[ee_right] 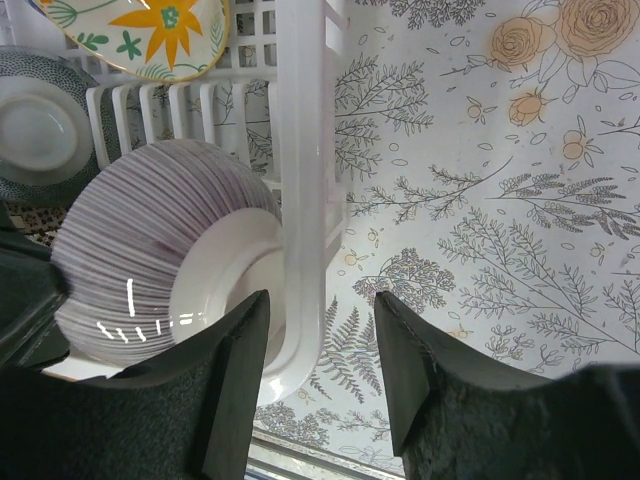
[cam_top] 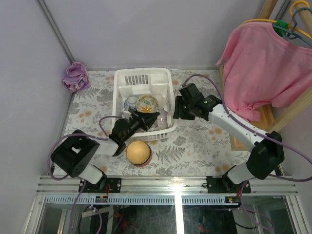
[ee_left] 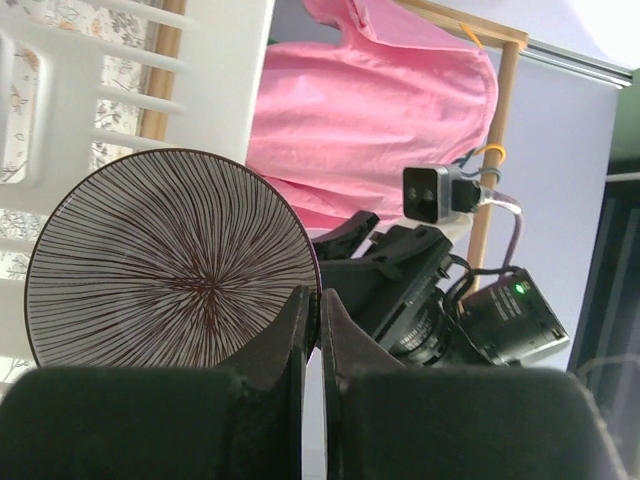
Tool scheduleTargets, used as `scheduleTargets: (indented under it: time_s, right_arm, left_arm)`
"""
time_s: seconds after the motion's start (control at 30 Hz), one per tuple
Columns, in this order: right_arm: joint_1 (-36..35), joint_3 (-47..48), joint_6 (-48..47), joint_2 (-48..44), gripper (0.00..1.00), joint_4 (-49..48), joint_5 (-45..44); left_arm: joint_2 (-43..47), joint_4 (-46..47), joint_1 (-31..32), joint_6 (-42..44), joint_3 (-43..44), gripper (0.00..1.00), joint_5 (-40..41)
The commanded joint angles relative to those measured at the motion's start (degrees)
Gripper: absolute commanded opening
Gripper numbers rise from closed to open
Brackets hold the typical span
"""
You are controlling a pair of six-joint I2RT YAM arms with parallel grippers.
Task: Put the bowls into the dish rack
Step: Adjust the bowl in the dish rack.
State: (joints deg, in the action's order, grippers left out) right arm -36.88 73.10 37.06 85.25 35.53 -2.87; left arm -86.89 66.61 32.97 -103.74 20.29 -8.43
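The white dish rack (cam_top: 119, 105) stands mid-table. Inside it lie a blue-white bowl (cam_top: 130, 103) and an orange-flower bowl (cam_top: 147, 103). My left gripper (cam_top: 154, 118) is shut on the rim of a white bowl with fine purple stripes (ee_left: 170, 260), holding it on edge at the rack's near right corner (ee_right: 305, 200). The striped bowl's underside (ee_right: 150, 250) faces the right wrist camera. My right gripper (ee_right: 320, 335) is open, its fingers either side of the rack's right wall, with nothing held. An orange-yellow bowl (cam_top: 139, 152) sits on the table in front of the rack.
A pink shirt (cam_top: 263, 68) hangs on a wooden stand (cam_top: 265, 117) at the right. A purple cloth (cam_top: 75, 77) lies at the back left corner. The flower bowl (ee_right: 150, 30) and blue-patterned bowl (ee_right: 40, 120) fill the rack beside the striped one.
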Motion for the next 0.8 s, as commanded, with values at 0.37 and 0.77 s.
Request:
scheduleTargets:
  time_s: [0.37,0.77]
  right_arm:
    - [-0.04,7.07,-3.80,2.43,0.53,2.62,0.93]
    - [-1.33,5.68,-2.22,-1.04,0.54,-1.42,6.41]
  left_arm:
    - [-4.09,1.35,-2.82,-6.11,-3.52,0.00,-2.43]
    - [-1.43,-0.81,-3.00,-6.13,-3.33,0.00,-0.15]
